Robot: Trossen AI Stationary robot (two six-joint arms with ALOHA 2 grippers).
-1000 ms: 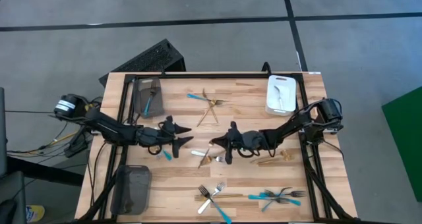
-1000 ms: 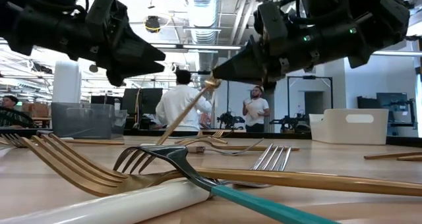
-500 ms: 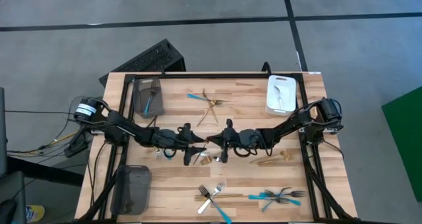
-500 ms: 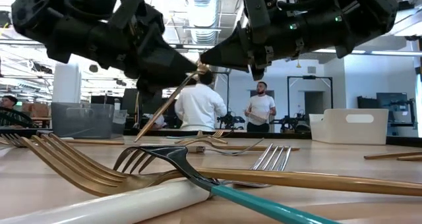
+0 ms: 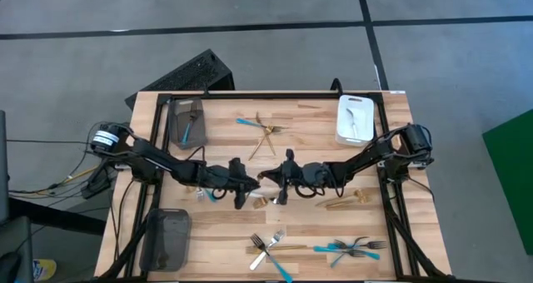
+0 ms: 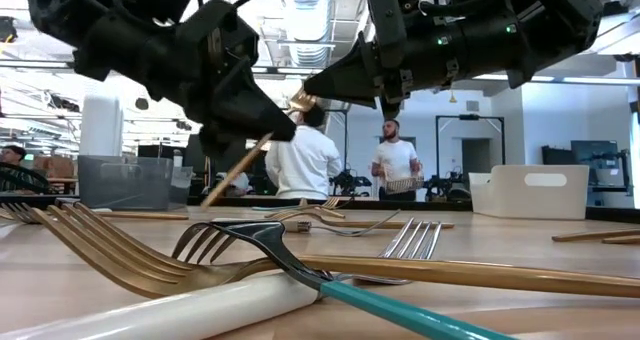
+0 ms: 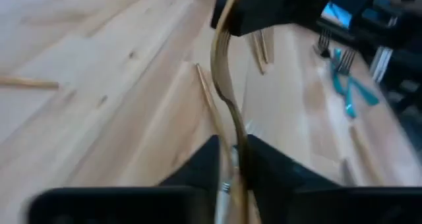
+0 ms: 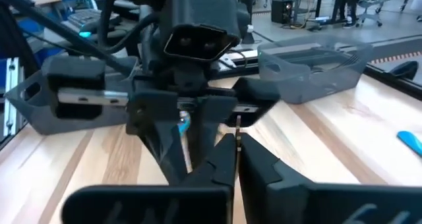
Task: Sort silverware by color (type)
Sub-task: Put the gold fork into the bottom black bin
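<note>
A gold utensil (image 6: 250, 150) hangs slanted above the table's middle, clear of the wood. My left gripper (image 5: 250, 184) and my right gripper (image 5: 268, 178) meet tip to tip there, both shut on it. The utensil's lower end (image 6: 210, 198) points down toward the table. Other silverware lies loose on the table: gold and turquoise-handled pieces at the far middle (image 5: 265, 133), a mixed heap at the near middle (image 5: 271, 248), and turquoise-handled forks at the near right (image 5: 350, 248). My left gripper pinches the gold utensil's shaft (image 7: 232, 151) between its two fingers, coming slanting down from the table's left. The shaft runs on past the fingertips up to the other gripper. My right gripper pinches the utensil's upper end (image 6: 303, 100) at its fingertips, about level, from the table's right; the utensil slants down below them.
A grey tray (image 5: 185, 121) with a few pieces stands at the far left, another grey tray (image 5: 166, 237) at the near left, a white tray (image 5: 354, 118) at the far right. Loose gold pieces (image 5: 346, 201) and a white-handled piece (image 5: 256, 201) lie near the grippers.
My left gripper has gone toward the table's right, up to the right gripper, tipped, and shut on the gold utensil's shaft. My right gripper has risen slightly with the utensil's upper end and kept its hold.
</note>
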